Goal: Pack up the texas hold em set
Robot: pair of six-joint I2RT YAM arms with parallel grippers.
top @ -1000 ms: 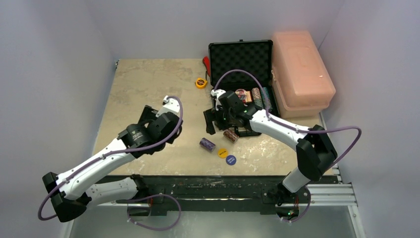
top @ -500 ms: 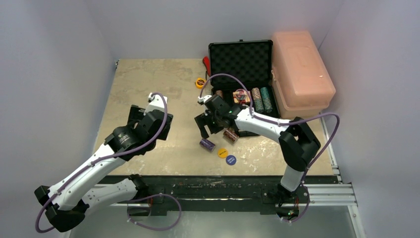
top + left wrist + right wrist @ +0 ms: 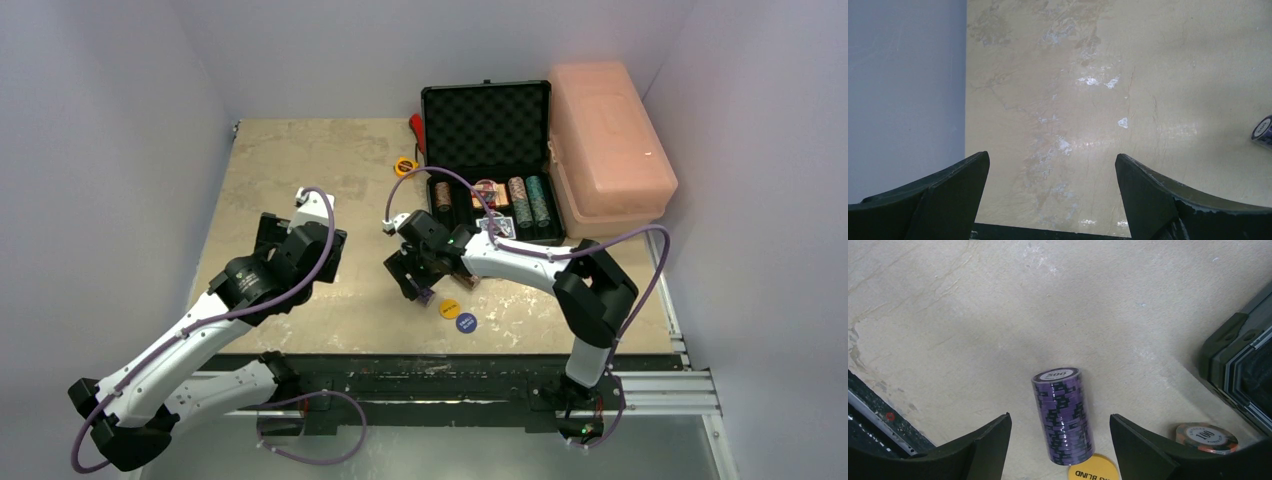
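The black briefcase (image 3: 487,120) lies open at the back right, with chip stacks (image 3: 527,200) and a card deck (image 3: 500,228) in its base. A purple chip stack (image 3: 1060,395) lies on its side on the table. My right gripper (image 3: 1060,416) is open and straddles it, with a gap on each side. Beside the stack are a yellow button (image 3: 1093,472), a blue button (image 3: 466,322) and a brownish chip stack (image 3: 1205,436). My left gripper (image 3: 1050,155) is open and empty over bare table, left of centre (image 3: 300,240).
A pink plastic box (image 3: 610,135) stands right of the case. A yellow tape measure (image 3: 405,167) and a red object (image 3: 417,128) lie left of it. The case's corner (image 3: 1243,365) is close to my right gripper. The wall (image 3: 903,90) borders the table's left edge.
My right gripper has moved from the case's front edge leftward and nearer, onto the purple stack, and its jaws have narrowed. My left arm has drawn back to the left.
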